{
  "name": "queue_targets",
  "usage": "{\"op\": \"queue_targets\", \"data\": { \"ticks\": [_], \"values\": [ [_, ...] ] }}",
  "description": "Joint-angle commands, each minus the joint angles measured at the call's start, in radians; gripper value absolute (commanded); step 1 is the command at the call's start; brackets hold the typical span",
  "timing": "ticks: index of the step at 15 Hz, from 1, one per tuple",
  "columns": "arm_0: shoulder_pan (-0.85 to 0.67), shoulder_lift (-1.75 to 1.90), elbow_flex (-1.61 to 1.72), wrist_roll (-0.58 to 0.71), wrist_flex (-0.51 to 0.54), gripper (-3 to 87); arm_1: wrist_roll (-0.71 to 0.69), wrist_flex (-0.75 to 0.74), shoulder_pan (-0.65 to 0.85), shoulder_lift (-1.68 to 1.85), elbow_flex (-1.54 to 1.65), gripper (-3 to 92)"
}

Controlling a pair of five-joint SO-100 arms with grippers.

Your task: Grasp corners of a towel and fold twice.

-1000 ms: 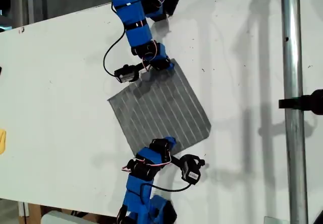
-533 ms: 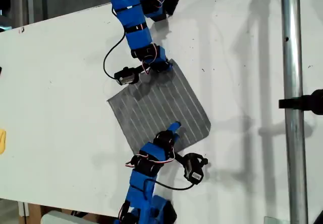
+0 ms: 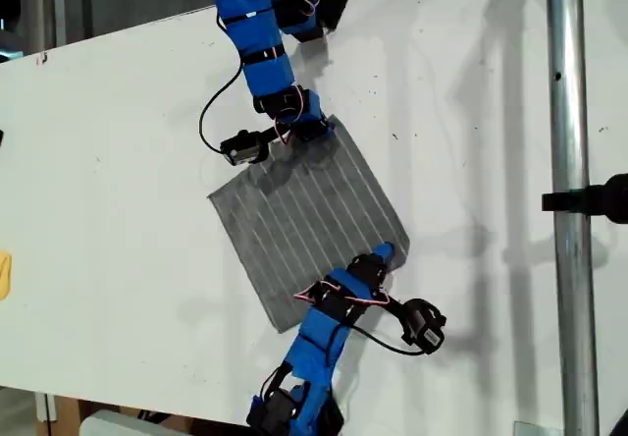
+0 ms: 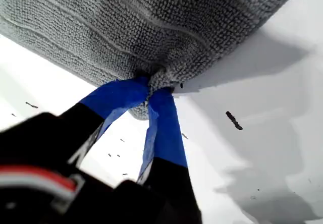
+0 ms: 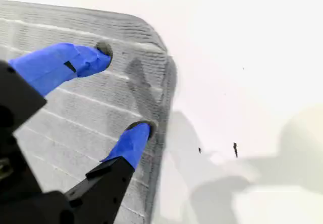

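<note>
The towel (image 3: 309, 225) lies flat on the white table (image 3: 118, 161), near the middle of the exterior view. My first gripper (image 4: 149, 97) is pinched closed on one corner (image 4: 160, 80), bunching the cloth so it can be lifted. My second gripper (image 5: 123, 90) hangs with its jaws spread wide over the towel's edge by another corner (image 5: 156, 37), gripping nothing yet, placed to close there for the first fold.

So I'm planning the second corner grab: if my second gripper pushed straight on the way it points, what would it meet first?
Probably my second gripper, jaws open, would meet the grey striped towel right under its fingertips, near the cloth's edge and corner; depth is unclear.
</note>
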Motion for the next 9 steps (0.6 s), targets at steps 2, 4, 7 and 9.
{"op": "queue_targets", "data": {
  "ticks": [2,4,7,9],
  "values": [
    [0.021,-0.083,-0.138,-0.011,-0.029,23.9,-0.012,0.0,0.023,0.003,-0.072,-0.3],
    [0.011,-0.144,-0.201,-0.003,-0.026,23.9,-0.012,0.0,0.025,0.003,-0.075,-0.3],
    [-0.018,-0.19,-0.192,-0.051,-0.025,12.8,-0.009,-0.008,0.029,0.003,-0.077,-0.3],
    [-0.029,-0.193,-0.17,-0.075,-0.014,-2.9,-0.005,-0.012,0.026,0.005,-0.077,-0.3]
  ]
}}
